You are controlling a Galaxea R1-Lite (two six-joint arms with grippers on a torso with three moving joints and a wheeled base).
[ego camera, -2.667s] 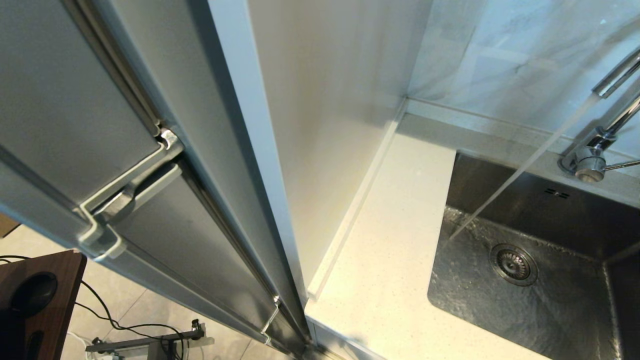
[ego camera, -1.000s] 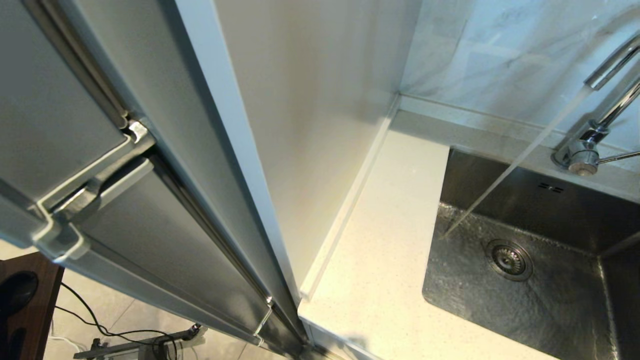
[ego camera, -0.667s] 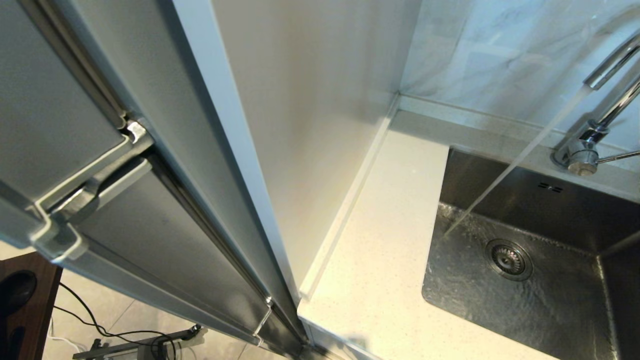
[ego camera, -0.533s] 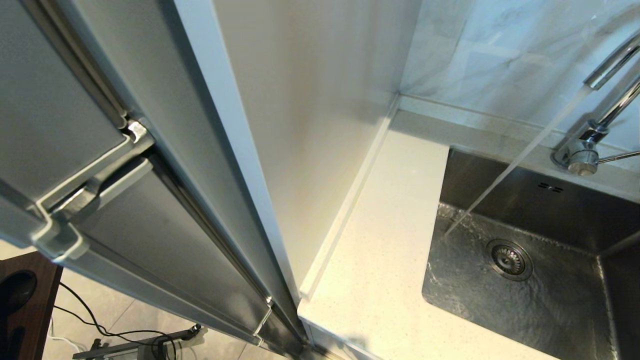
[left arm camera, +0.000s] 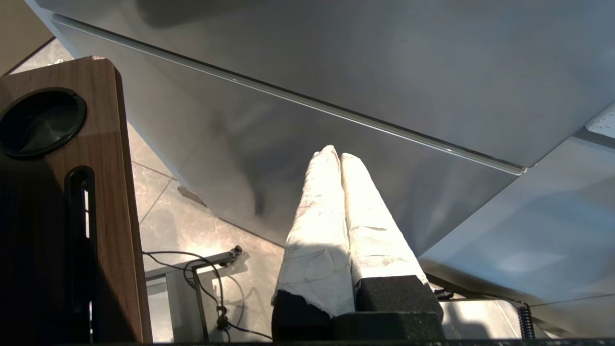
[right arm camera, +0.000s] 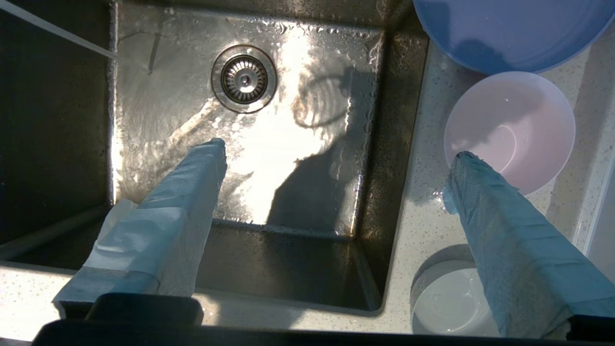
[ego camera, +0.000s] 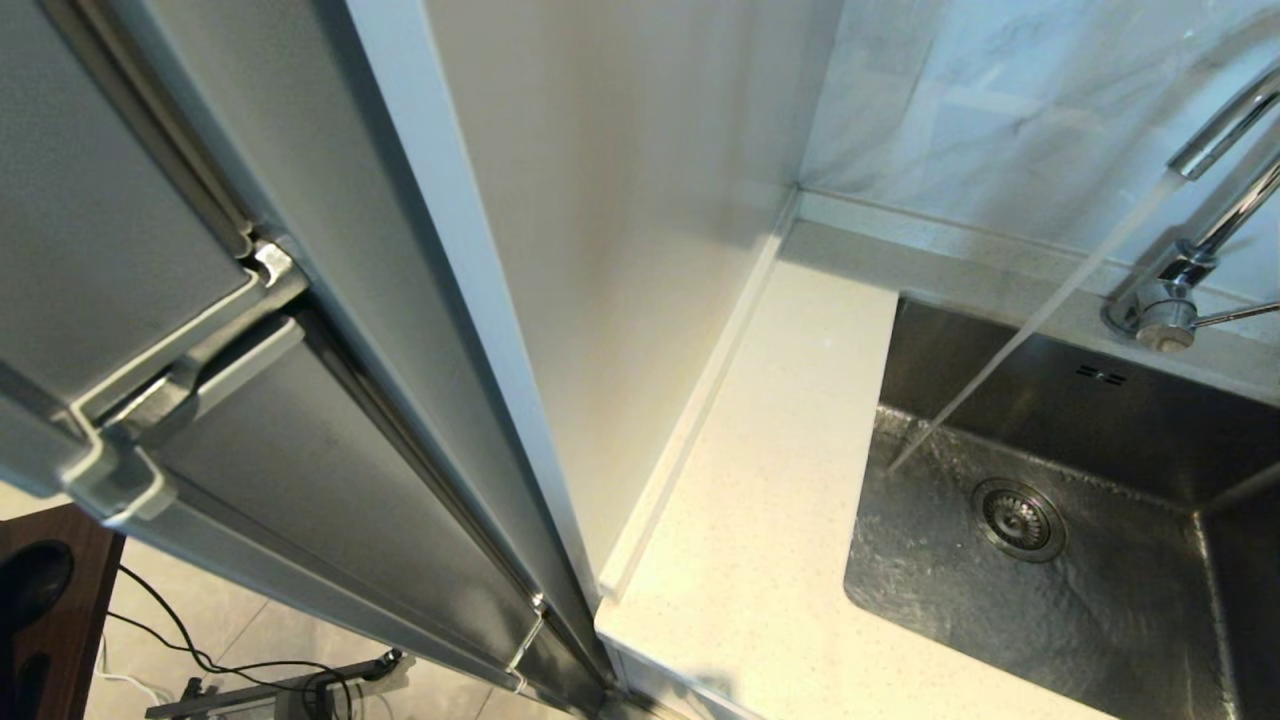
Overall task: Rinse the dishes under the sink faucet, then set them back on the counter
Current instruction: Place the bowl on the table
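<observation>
1. The sink (right arm camera: 240,158) held only water: a thin stream (ego camera: 1010,345) from the faucet (ego camera: 1165,315) struck its wet floor up and left of the round drain strainer (ego camera: 1018,518), and no dish lay in the basin.
2. In the right wrist view the three dishes stood on the counter (right arm camera: 423,202) just beside the sink's rim: the lilac plate (right arm camera: 509,33) at the upper right of the frame, the pink bowl (right arm camera: 511,132) below it and the whitish bowl (right arm camera: 444,300) at the lower right. Each sat upright, but only the whitish bowl stood apart from its neighbours; water drops clung to the pink bowl, and whether the whitish one held water I could not tell.
3. The right gripper (right arm camera: 336,151) hung above them with its taped fingers spread as wide as they go, one over the sink floor and one over the near rim of the pink bowl, gripping nothing.
4. The left gripper (left arm camera: 340,156) pointed at the grey fridge door (left arm camera: 384,72) with its white-wrapped fingers pressed together and empty.
5. Against the head view of a second earlier, nothing had shifted: the same stream ran and the counter strip (ego camera: 770,500) at lower centre looked the same.
6. The dishes looked small, round and matte in pale colours; the sink was brushed steel, glaring where light hit the wet floor.
</observation>
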